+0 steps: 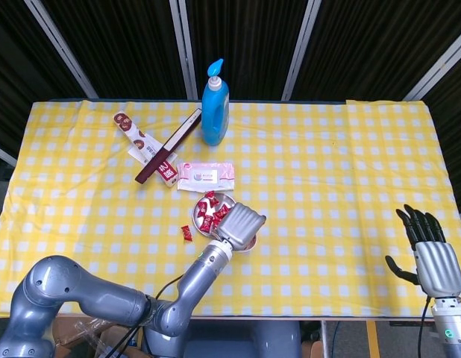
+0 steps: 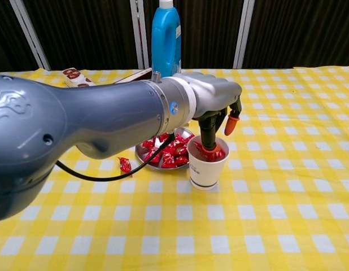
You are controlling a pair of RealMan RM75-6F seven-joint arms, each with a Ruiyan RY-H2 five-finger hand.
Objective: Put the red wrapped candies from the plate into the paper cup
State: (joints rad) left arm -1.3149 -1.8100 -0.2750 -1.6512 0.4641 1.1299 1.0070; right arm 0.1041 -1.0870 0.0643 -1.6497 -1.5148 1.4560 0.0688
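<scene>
My left hand (image 2: 211, 104) hangs over the white paper cup (image 2: 207, 169), its fingers pointing down into the cup's mouth. A red wrapped candy (image 2: 211, 152) sits at its fingertips, just inside the rim. In the head view the left hand (image 1: 242, 224) covers most of the cup. The metal plate (image 2: 142, 153) just left of the cup holds several red candies (image 2: 166, 152), also visible from above (image 1: 209, 209). One stray red candy (image 2: 125, 165) lies on the cloth left of the plate. My right hand (image 1: 432, 253) is far right, over the table's front corner, with fingers spread and nothing in it.
A blue pump bottle (image 1: 215, 104) stands behind the plate. A pink wipes pack (image 1: 206, 174) lies between the bottle and the plate. Snack packets (image 1: 145, 145) and a long dark box (image 1: 171, 145) lie at the back left of the yellow checked cloth.
</scene>
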